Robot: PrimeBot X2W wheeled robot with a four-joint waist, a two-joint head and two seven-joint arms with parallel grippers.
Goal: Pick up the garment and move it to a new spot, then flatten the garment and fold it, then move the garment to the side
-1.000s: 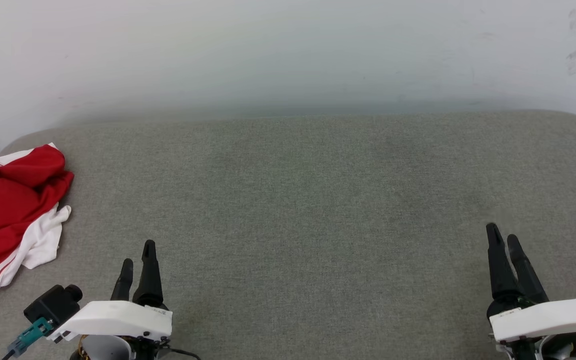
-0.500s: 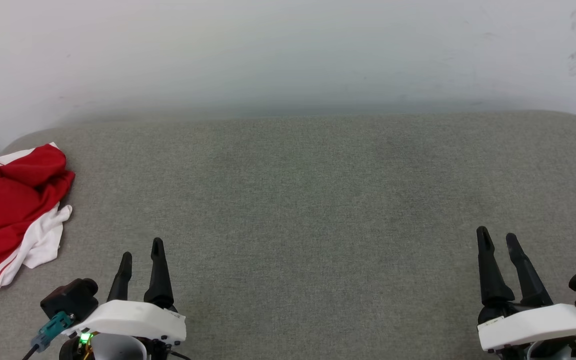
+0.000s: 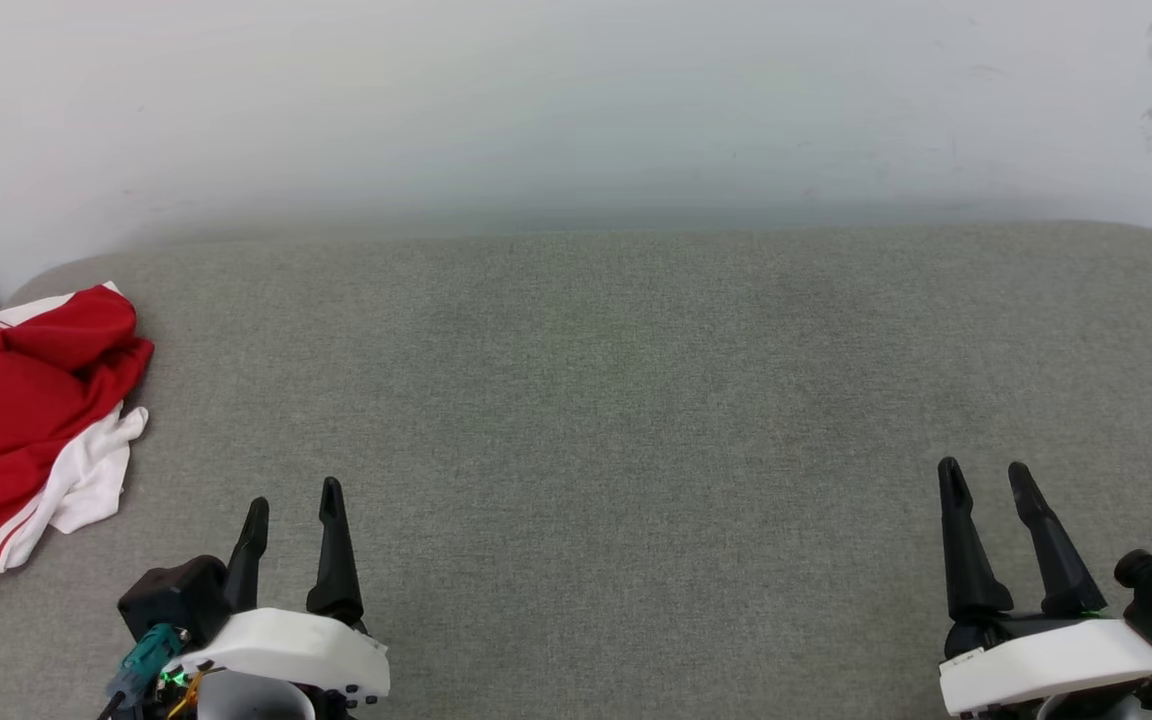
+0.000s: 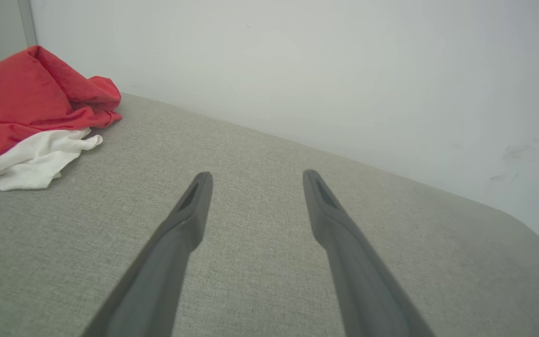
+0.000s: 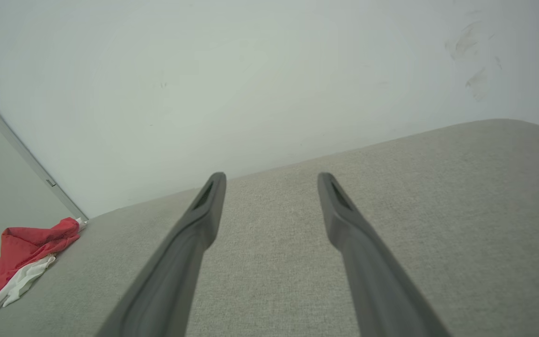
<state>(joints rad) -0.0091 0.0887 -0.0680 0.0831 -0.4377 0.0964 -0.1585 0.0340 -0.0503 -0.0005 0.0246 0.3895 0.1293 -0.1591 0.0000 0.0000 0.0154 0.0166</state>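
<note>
Two grippers shift a little over the last second while the cloth lies unchanged. The left gripper (image 3: 293, 495), at the near left, has slid slightly rightward and back toward the near edge. The right gripper (image 3: 984, 466), at the near right, has edged leftward and back the same way. Both wrists also seem to have turned, so that each pair of fingers (image 4: 190, 220) now shows side by side with a clear gap, where a second ago one finger partly overlapped the other. The spread itself looks no wider than before. Both sets of jaws stand fully apart with nothing between them, and each wrist view shows grey upholstery (image 3: 586, 400) and the pale wall past the tips, with the garment off to the left. The garment (image 3: 26, 400) sits in a crumpled heap at the far left edge of that padded surface, close to the pale wall (image 3: 576, 100). Red fabric is bunched on top, and a white sleeve spills out on its near right side. It keeps the same folds as before and is well apart from both grippers, though nearer the left one. I judge this a settling into a ready stance and not a reach, so the pick-up has not begun and every step of the task is still ahead. The left arm looks better placed to go out to the heap first, and the wide bare stretch in the middle offers room to lay the shirt flat.
</note>
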